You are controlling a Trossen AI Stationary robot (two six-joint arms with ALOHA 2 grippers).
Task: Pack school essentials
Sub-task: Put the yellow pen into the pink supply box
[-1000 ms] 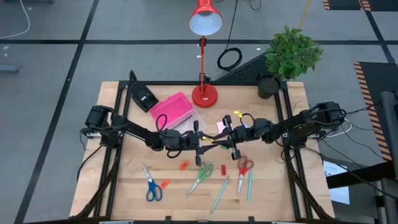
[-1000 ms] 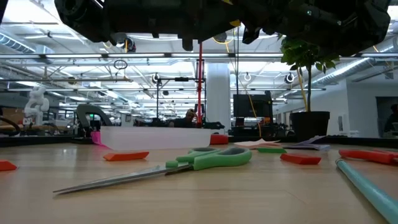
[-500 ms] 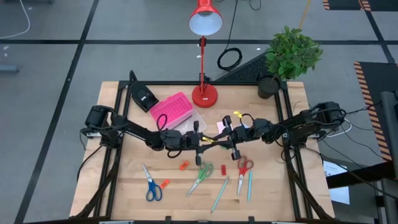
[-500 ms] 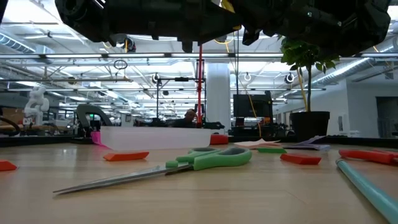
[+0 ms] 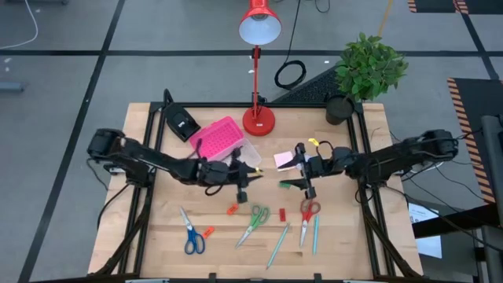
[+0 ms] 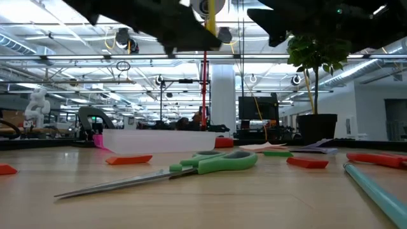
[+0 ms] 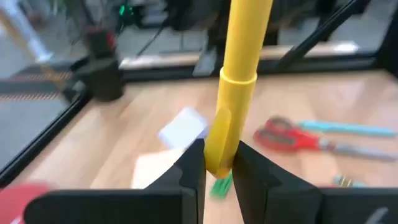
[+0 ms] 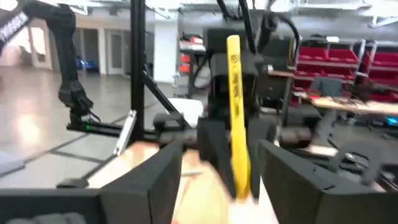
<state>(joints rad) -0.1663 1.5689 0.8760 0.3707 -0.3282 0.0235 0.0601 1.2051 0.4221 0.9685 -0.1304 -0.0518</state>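
A yellow pen [image 7: 231, 106] stands roughly upright above the table's middle, with my left gripper [image 5: 245, 174] shut on it. My right gripper [image 5: 305, 174] hangs open a short way to the pen's right and faces it; the pen [image 8: 236, 118] shows between its spread fingers, apart from them. On the table's near half lie blue scissors [image 5: 191, 233], green scissors [image 5: 255, 224], red scissors [image 5: 309, 211], two teal pens [image 5: 279, 244], small orange and red erasers [image 5: 233, 209], and near the table's middle a pink pad [image 5: 281, 159]. My left gripper pinches the pen's lower end [image 7: 217, 163] between its two fingers. The fingers come in level from the table's left and lie across the pen. The pen rises above the fingers, nearly upright and clear of the table.
A pink-lidded clear box [image 5: 220, 140] and a black wedge device [image 5: 181, 122] sit at the far left. A red desk lamp [image 5: 258, 118] stands at the far middle, a potted plant [image 5: 365, 71] at the far right corner.
The two grippers, close together over the table's middle a second ago, have drawn apart. My right gripper has backed toward the table's right edge without the pen. My left gripper has pulled back toward the left edge, keeping the yellow pen.
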